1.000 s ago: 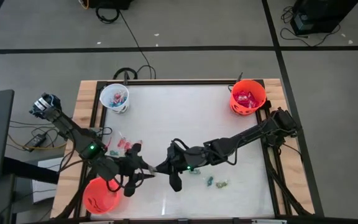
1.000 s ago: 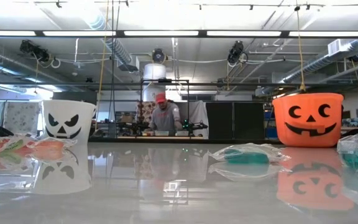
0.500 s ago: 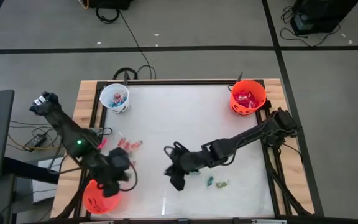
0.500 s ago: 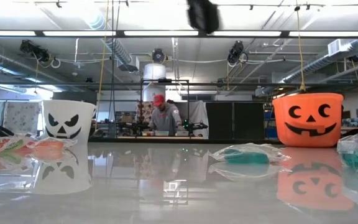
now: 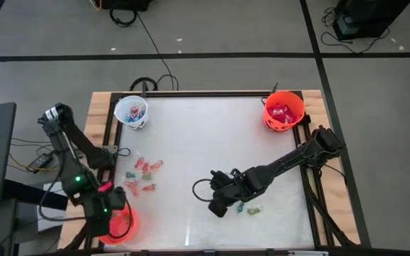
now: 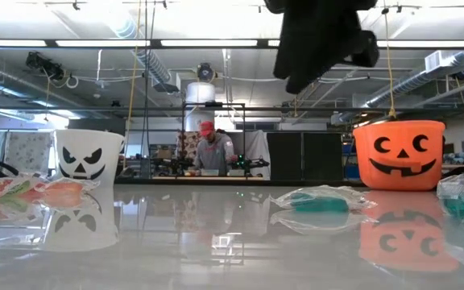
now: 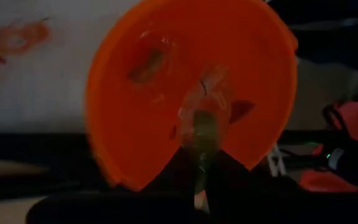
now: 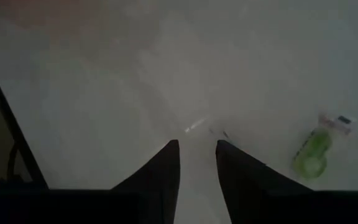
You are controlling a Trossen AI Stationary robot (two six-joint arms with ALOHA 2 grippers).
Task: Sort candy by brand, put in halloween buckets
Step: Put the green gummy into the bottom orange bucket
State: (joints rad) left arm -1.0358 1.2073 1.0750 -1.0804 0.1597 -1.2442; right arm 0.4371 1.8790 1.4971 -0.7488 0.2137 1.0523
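Left gripper [image 7: 199, 163] pinches a green candy [image 7: 202, 127] over the orange bucket [image 7: 129, 93]; right gripper [image 8: 194, 155] spread, empty, green sweet [image 8: 311, 154] just beside, nothing between.

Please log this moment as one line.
left pincer: shut on candy, over orange bucket | right pincer: open, empty, near green candy

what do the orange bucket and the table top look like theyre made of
Orange bucket: likely moulded plastic, smooth, with a printed black pumpkin face. Table top: a glossy white sheet, perhaps laminate or acrylic, since it mirrors the buckets and candy.
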